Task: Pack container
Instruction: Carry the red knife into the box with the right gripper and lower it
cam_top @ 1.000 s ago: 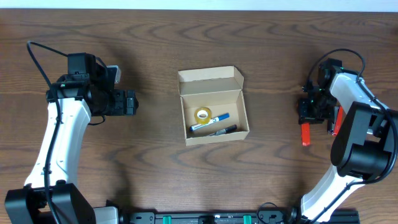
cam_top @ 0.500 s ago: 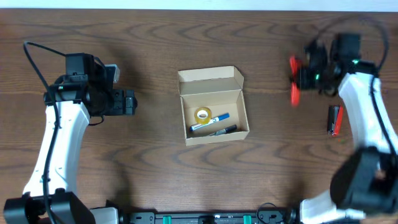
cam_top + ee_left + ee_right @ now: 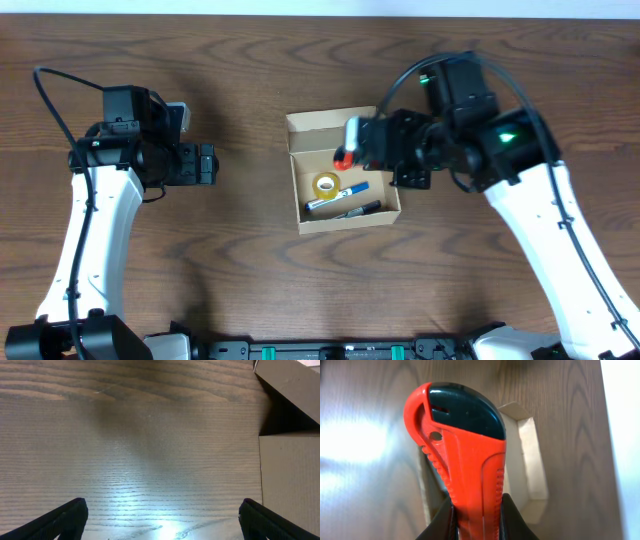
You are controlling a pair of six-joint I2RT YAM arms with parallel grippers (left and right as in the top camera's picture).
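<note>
The box (image 3: pixel 335 125) is sitting open at the middle of the desk (image 3: pixel 250 280), with a tape roll (image 3: pixel 326 184), a blue pen (image 3: pixel 338 196) and a black pen (image 3: pixel 358 210) lying inside. A red cutter (image 3: pixel 345 152) is being pinched by the right jaws and is now being held over the box's back edge, having been carried in from the right side within 1 second. It is judged ready to be lowered in next. The left jaws are being held spread, well left of the box.

Overhead looks straight down; both close wrist views also catch the container (image 3: pixel 338 122).
</note>
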